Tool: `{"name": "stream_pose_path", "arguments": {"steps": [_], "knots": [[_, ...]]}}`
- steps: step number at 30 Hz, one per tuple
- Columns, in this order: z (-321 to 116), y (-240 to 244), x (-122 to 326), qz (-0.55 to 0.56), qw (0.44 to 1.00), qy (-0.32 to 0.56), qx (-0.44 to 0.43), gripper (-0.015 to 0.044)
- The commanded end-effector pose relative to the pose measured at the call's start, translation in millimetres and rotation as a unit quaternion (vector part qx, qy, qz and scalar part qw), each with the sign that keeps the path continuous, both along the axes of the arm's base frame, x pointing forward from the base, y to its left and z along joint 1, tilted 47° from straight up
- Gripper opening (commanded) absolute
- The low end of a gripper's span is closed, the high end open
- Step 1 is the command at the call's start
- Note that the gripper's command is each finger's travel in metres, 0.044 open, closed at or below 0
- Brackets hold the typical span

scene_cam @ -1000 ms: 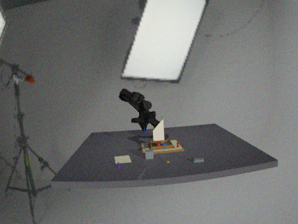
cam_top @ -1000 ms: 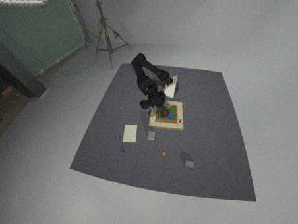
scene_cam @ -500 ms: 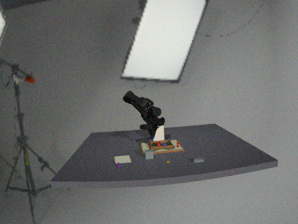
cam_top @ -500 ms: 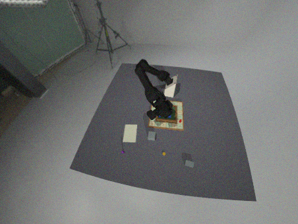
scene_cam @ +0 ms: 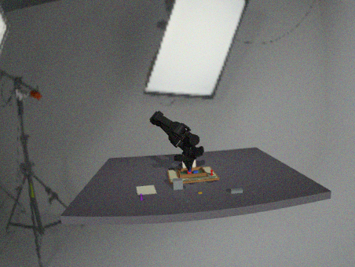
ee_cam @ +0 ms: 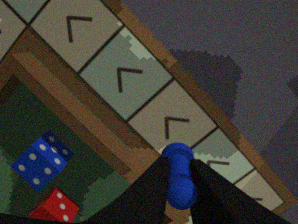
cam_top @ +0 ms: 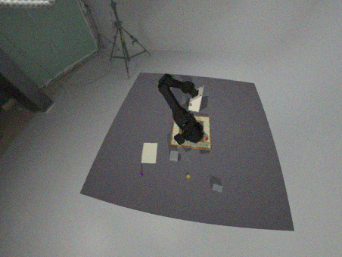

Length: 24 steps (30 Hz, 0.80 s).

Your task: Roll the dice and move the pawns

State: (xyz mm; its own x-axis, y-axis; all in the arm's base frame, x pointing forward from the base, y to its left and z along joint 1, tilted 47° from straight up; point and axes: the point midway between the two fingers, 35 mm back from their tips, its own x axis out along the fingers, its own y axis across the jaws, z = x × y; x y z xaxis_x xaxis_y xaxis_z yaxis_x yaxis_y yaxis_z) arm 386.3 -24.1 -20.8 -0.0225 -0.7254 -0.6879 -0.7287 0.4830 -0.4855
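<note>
A dark grey table (cam_top: 242, 159) sits in a pale grey room. In the middle of the top view lies the game board (cam_top: 206, 145), and the black arm (cam_top: 175, 102) reaches down over it. In the wrist view, low in the frame, the gripper (ee_cam: 178, 185) is clamped on the blue pawn (ee_cam: 178, 175), above a row of squares with arrows. At the lower left, the blue die (ee_cam: 41, 160) and the red die (ee_cam: 56, 207) lie in the green tray (ee_cam: 27, 116). The red pawn (cam_top: 206, 138) stands at the board's right edge.
</note>
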Motion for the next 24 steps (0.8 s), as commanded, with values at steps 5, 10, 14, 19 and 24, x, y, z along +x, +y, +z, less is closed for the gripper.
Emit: {"name": "stream_pose_path", "arguments": {"steps": [5,10,14,19,24], "knots": [[-22,-23,-1,0.000,1.000,0.001,-0.001,0.0000],[-22,-23,-1,0.000,1.000,0.001,-0.001,0.0000],[-25,-26,-1,0.000,1.000,0.001,-0.001,0.0000],[-30,-32,-1,0.000,1.000,0.001,-0.001,0.0000],[-29,-32,0,-0.002,1.000,-0.002,0.000,0.0053]]}}
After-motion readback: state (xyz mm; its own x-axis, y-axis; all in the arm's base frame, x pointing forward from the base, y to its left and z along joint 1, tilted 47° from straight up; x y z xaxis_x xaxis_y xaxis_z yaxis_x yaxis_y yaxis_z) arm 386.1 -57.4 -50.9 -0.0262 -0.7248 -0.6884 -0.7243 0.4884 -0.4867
